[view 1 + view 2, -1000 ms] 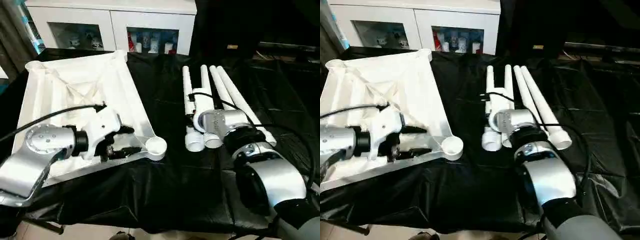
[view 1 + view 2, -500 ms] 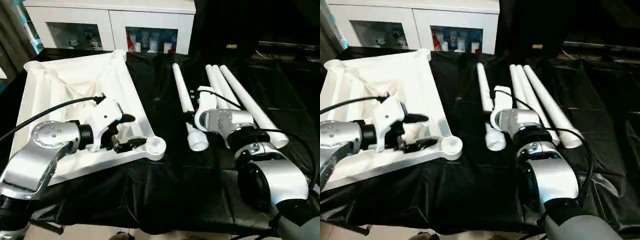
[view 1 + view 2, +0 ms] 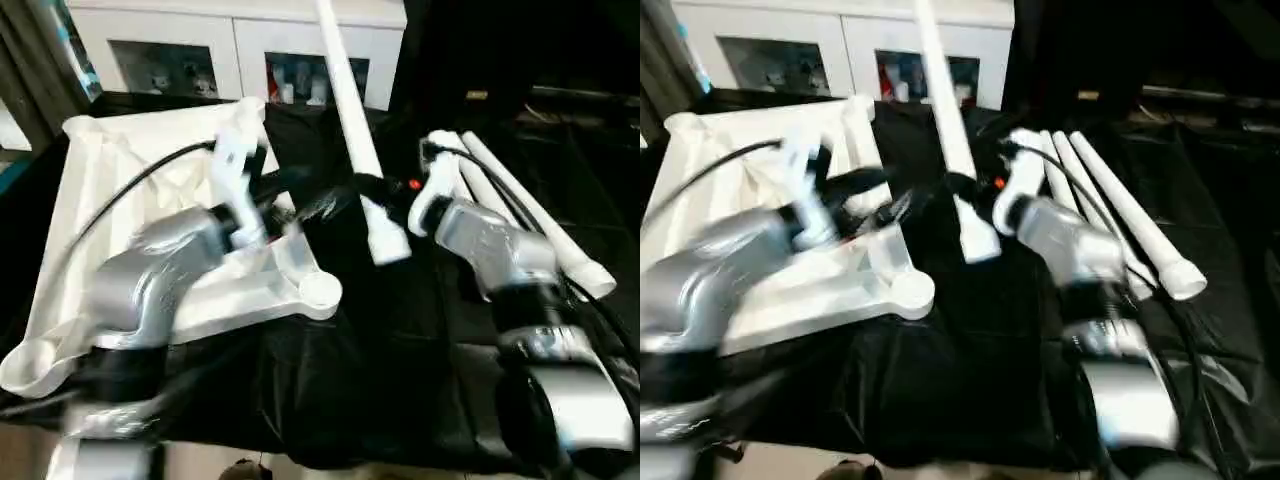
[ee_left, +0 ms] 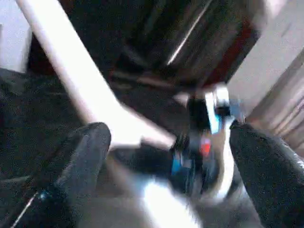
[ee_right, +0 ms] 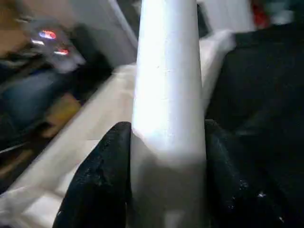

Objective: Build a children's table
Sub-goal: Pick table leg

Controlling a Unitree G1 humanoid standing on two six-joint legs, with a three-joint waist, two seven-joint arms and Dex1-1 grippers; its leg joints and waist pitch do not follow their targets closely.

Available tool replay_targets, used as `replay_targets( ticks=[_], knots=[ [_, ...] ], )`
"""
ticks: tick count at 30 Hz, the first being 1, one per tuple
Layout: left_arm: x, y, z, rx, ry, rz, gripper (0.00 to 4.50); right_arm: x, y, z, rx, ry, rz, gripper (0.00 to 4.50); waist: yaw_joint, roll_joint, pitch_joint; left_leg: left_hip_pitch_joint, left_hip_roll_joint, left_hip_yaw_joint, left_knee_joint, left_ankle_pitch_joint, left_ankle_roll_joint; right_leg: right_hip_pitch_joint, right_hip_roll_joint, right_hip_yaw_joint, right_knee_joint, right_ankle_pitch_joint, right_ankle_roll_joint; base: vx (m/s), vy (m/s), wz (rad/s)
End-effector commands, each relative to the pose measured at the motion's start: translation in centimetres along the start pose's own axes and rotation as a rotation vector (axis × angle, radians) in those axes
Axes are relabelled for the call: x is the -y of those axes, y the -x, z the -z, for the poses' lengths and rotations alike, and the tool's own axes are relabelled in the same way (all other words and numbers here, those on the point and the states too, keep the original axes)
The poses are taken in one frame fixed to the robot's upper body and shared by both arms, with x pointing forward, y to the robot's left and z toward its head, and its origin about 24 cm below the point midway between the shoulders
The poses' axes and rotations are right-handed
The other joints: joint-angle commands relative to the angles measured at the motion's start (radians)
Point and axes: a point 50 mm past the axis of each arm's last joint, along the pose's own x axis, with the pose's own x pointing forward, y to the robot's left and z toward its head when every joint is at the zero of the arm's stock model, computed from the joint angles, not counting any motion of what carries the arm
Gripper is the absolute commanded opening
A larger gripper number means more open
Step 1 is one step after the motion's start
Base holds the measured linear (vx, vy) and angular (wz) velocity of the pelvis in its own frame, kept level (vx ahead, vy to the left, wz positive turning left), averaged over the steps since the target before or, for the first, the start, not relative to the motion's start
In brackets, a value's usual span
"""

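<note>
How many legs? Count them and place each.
4: one raised in the right gripper, three lying side by side on the black cloth beside the right arm.

Smooth white plastic leg [image 5: 167, 95]

The raised leg [image 3: 350, 120] runs off the picture's upper edge, so its far end is unseen. Motion blur smears the left gripper [image 3: 300, 195], hiding how its tips stand. The small things behind the cabinet [image 3: 250, 60] glass are too small to tell
</note>
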Motion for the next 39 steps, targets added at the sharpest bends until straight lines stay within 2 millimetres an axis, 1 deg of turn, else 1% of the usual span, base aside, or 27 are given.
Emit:
replay_targets(
  ticks=[1,2,4,5,6,8,10,11,12,15,16,17,21,22,23,24,25,26,27,28,29,30,33,36,38,39],
  knots=[
    [-0.2,0.0,-0.3,0.033,0.102,-0.006,4.5,-1.3,0.7,-1.2,0.041,0.031,-0.101,1.82,0.009,-0.007,-0.082,0.016,0.053,-0.017,-0.05,-0.012,0.106,0.064,-0.084,0.049,-0.064,0.177,-0.314,0.0,0.0,0.0],
    [-0.2,0.0,-0.3,0.036,0.111,-0.005,4.5,-1.4,0.8,-1.2,0.042,0.032,-0.106,1.82,0.008,-0.009,-0.081,0.014,0.053,-0.018,-0.051,-0.011,0.105,0.065,-0.083,0.049,-0.064,0.167,-0.309,0.0,0.0,0.0],
    [-0.1,-0.3,-0.2,0.037,0.147,-0.005,4.5,-2.0,1.5,-1.3,0.054,0.024,-0.169,1.82,0.007,-0.007,-0.082,0.015,0.053,-0.02,-0.052,-0.01,0.106,0.063,-0.082,0.048,-0.067,0.13,-0.296,0.0,0.0,0.0],
    [-0.1,-0.5,-0.1,0.028,0.157,-0.012,4.5,-2.3,1.9,-1.3,0.055,0.019,-0.204,1.82,0.007,-0.007,-0.079,0.017,0.054,-0.019,-0.054,-0.015,0.105,0.06,-0.08,0.048,-0.072,0.116,-0.29,0.0,0.0,0.0],
    [-0.1,-0.6,0.0,0.021,0.165,-0.018,4.5,-2.5,2.2,-1.3,0.056,0.017,-0.227,1.82,0.01,-0.006,-0.079,0.019,0.055,-0.019,-0.052,-0.018,0.108,0.06,-0.079,0.049,-0.071,0.11,-0.283,0.0,0.0,0.0],
    [0.0,-0.8,0.0,0.015,0.183,-0.027,4.5,-2.9,2.8,-1.2,0.054,0.016,-0.259,1.82,0.016,-0.006,-0.081,0.02,0.058,-0.021,-0.053,-0.007,0.109,0.059,-0.081,0.048,-0.07,0.116,-0.278,0.0,0.0,0.0],
    [0.2,-1.0,-0.1,0.023,0.205,-0.026,4.5,-3.2,3.2,-1.2,0.049,0.018,-0.28,1.82,0.018,-0.007,-0.081,0.019,0.058,-0.021,-0.053,-0.001,0.104,0.059,-0.082,0.047,-0.07,0.121,-0.284,0.0,0.0,0.0],
    [0.4,-1.2,-0.3,0.031,0.218,-0.013,4.5,-3.4,3.3,-1.1,0.045,0.015,-0.295,1.82,0.018,-0.011,-0.082,0.018,0.057,-0.02,-0.053,-0.004,0.102,0.06,-0.082,0.048,-0.071,0.118,-0.283,0.0,0.0,0.0],
    [0.5,-1.3,-0.3,0.035,0.224,-0.006,4.5,-3.4,3.4,-1.1,0.043,0.015,-0.301,1.82,0.02,-0.009,-0.081,0.019,0.057,-0.021,-0.053,-0.005,0.101,0.059,-0.082,0.048,-0.071,0.109,-0.281,0.0,0.0,0.0],
    [1.0,-1.5,-0.5,0.048,0.233,0.027,4.5,-3.6,3.6,-1.0,0.034,0.016,-0.313,1.82,0.02,-0.01,-0.08,0.017,0.056,-0.021,-0.054,-0.008,0.094,0.059,-0.084,0.047,-0.074,0.084,-0.276,0.0,0.0,0.0],
    [1.3,-1.6,-0.5,0.049,0.231,0.046,4.5,-3.6,3.7,-1.0,0.029,0.019,-0.313,1.82,0.019,-0.013,-0.082,0.017,0.056,-0.02,-0.054,-0.009,0.091,0.06,-0.083,0.047,-0.075,0.076,-0.272,0.0,0.0,0.0],
    [1.7,-1.6,-0.6,0.051,0.229,0.076,4.5,-3.7,3.7,-0.9,0.023,0.022,-0.313,1.82,0.02,-0.013,-0.081,0.016,0.056,-0.021,-0.054,-0.006,0.09,0.061,-0.084,0.047,-0.075,0.075,-0.269,0.0,0.0,0.0],
    [1.8,-1.6,-0.6,0.048,0.238,0.078,4.5,-3.8,3.7,-0.9,0.02,0.022,-0.318,1.82,0.02,-0.014,-0.085,0.016,0.054,-0.02,-0.051,0.013,0.095,0.061,-0.083,0.047,-0.071,0.098,-0.263,0.0,0.0,0.0],
    [1.9,-1.6,-0.5,0.042,0.244,0.076,4.32,-4.0,3.7,-0.9,0.018,0.02,-0.327,1.82,0.02,-0.013,-0.085,0.015,0.053,-0.02,-0.05,0.016,0.096,0.061,-0.082,0.047,-0.071,0.102,-0.263,0.0,0.0,0.0],
    [1.9,-1.6,-0.4,0.039,0.24,0.083,4.32,-4.1,3.7,-0.9,0.018,0.017,-0.332,1.82,0.02,-0.017,-0.089,0.015,0.054,-0.02,-0.049,0.018,0.096,0.063,-0.083,0.047,-0.07,0.103,-0.263,0.0,0.0,0.0],
    [1.9,-1.6,-0.4,0.039,0.24,0.083,4.15,-4.1,3.7,-0.9,0.018,0.017,-0.332,1.82,0.021,-0.016,-0.089,0.015,0.054,-0.021,-0.049,0.021,0.098,0.062,-0.083,0.046,-0.07,0.104,-0.262,0.0,0.0,0.0],
    [2.0,-1.5,-0.3,0.036,0.238,0.088,4.11,-4.1,3.7,-0.9,0.018,0.014,-0.336,1.82,0.021,-0.015,-0.089,0.015,0.054,-0.02,-0.049,0.024,0.099,0.062,-0.083,0.046,-0.069,0.106,-0.262,0.0,0.0,0.0],
    [2.1,-1.5,-0.3,0.038,0.239,0.107,4.11,-4.2,3.6,-0.8,0.017,0.008,-0.343,1.82,0.021,-0.016,-0.09,0.015,0.054,-0.02,-0.048,0.026,0.1,0.063,-0.082,0.046,-0.069,0.109,-0.262,0.0,0.0,0.0],
    [2.3,-1.4,-0.3,0.039,0.233,0.123,3.87,-4.2,3.6,-0.8,0.016,0.004,-0.348,1.82,0.022,-0.015,-0.09,0.015,0.054,-0.02,-0.048,0.029,0.099,0.062,-0.083,0.046,-0.069,0.108,-0.263,0.0,0.0,0.0],
    [2.4,-1.4,-0.3,0.04,0.231,0.129,3.76,-4.3,3.6,-0.8,0.016,0.002,-0.349,1.82,0.023,-0.015,-0.092,0.015,0.056,-0.02,-0.048,0.028,0.097,0.062,-0.084,0.046,-0.068,0.108,-0.264,0.0,0.0,0.0],
    [2.8,-1.3,-0.3,0.045,0.219,0.175,3.69,-4.4,3.6,-0.6,0.011,-0.01,-0.361,1.82,0.024,-0.015,-0.094,0.015,0.056,-0.021,-0.047,0.034,0.099,0.063,-0.084,0.046,-0.066,0.115,-0.264,0.0,0.0,0.0],
    [2.8,-1.3,-0.3,0.045,0.219,0.175,3.69,-4.4,3.6,-0.6,0.011,-0.01,-0.361,1.82,0.024,-0.015,-0.093,0.014,0.056,-0.02,-0.047,0.034,0.099,0.062,-0.083,0.046,-0.065,0.118,-0.264,0.0,0.0,0.0],
    [3.3,-1.1,-0.2,0.039,0.196,0.228,3.32,-4.5,3.7,-0.4,0.004,-0.024,-0.378,1.82,0.025,-0.014,-0.094,0.016,0.055,-0.02,-0.047,0.032,0.098,0.062,-0.083,0.046,-0.067,0.116,-0.26,0.0,0.0,0.0],
    [3.7,-1.0,-0.1,0.024,0.182,0.25,3.11,-4.5,3.8,-0.3,-0.005,-0.031,-0.386,1.82,0.025,-0.012,-0.094,0.016,0.056,-0.02,-0.047,0.024,0.091,0.061,-0.082,0.046,-0.066,0.109,-0.258,0.0,0.0,0.0],
    [3.8,-1.0,0.0,0.022,0.182,0.252,3.11,-4.6,3.8,-0.2,-0.006,-0.031,-0.386,1.82,0.025,-0.012,-0.094,0.017,0.057,-0.02,-0.048,0.017,0.083,0.061,-0.082,0.046,-0.067,0.095,-0.257,0.0,0.0,0.0],
    [3.8,-1.0,0.0,0.021,0.183,0.252,2.88,-4.6,3.8,-0.2,-0.007,-0.032,-0.386,1.82,0.025,-0.012,-0.094,0.018,0.057,-0.02,-0.048,0.013,0.078,0.061,-0.083,0.046,-0.068,0.088,-0.257,0.0,0.0,0.0]
  ],
)
